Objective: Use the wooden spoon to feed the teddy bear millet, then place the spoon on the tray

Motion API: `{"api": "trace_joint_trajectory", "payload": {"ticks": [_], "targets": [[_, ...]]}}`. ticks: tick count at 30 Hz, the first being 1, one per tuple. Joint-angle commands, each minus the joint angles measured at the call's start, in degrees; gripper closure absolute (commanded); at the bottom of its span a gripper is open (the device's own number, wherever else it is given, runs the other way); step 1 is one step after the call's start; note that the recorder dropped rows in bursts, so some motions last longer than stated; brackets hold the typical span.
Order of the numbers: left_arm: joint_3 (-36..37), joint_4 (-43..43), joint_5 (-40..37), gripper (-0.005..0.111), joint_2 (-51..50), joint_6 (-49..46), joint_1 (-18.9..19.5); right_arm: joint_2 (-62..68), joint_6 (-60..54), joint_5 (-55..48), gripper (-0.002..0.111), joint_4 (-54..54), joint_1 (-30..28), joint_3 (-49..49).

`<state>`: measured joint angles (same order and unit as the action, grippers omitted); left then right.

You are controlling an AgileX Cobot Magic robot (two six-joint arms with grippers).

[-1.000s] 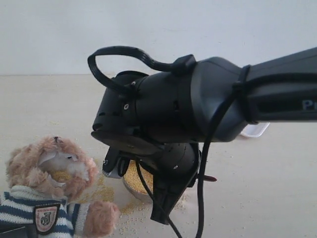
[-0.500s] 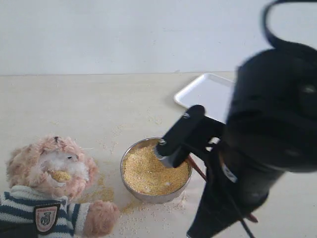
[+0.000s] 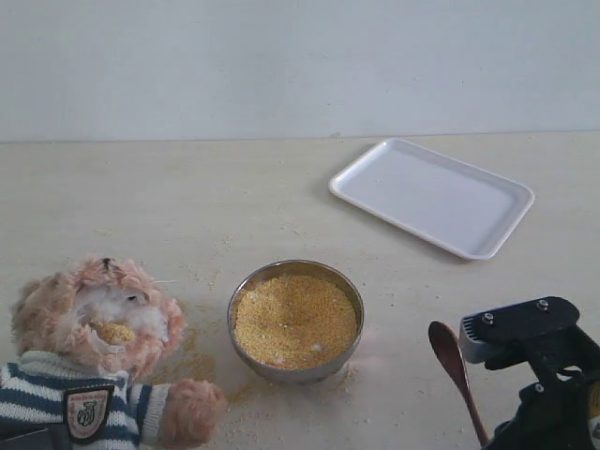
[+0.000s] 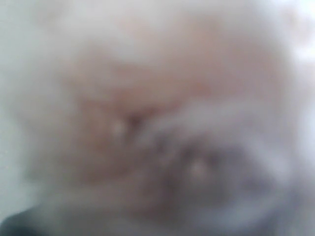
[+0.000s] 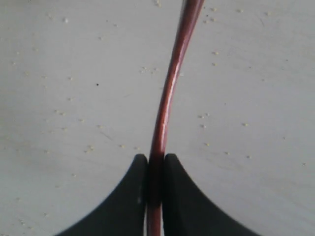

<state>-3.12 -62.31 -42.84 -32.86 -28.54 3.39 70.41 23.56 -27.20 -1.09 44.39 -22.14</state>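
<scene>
One pinch holds it: my right gripper (image 5: 156, 172) is clamped on the thin handle of the wooden spoon (image 3: 448, 349), well back from its bowl. I judge it light, stiff and smooth, so it may swivel in so narrow a grip. My wrist is low, the spoon pointing to eleven o'clock, at four o'clock from the steel bowl (image 3: 246, 291) of millet (image 3: 295, 319). The tray (image 3: 431, 192) lies at twelve from the spoon. My left gripper is just in view at the bottom left corner.

My right gripper (image 3: 530, 394) sits in the lower right corner. The wooden spoon (image 3: 450, 354) slants out of it, round end toward the upper left. The millet (image 3: 295, 319) fills a steel bowl (image 3: 246, 292) at lower centre, and loose grains trail toward the teddy bear (image 3: 94, 328) at lower left. The tray (image 3: 431, 197) lies at upper right, well apart.
</scene>
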Motion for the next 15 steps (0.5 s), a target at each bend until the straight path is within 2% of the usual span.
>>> {"api": "trace_joint_trajectory", "payload": {"ticks": [1, 15], "targets": [[0.06, -1.32, -0.06, 0.102, 0.47, -0.19, 0.07, -0.15, -1.78, 2.93, 0.106, -1.14, -0.59, 0.86], [0.06, -1.32, -0.16, 0.102, 0.47, -0.19, 0.07, 13.71, -5.53, 12.59, 0.105, -2.21, -0.59, 0.86]]}}
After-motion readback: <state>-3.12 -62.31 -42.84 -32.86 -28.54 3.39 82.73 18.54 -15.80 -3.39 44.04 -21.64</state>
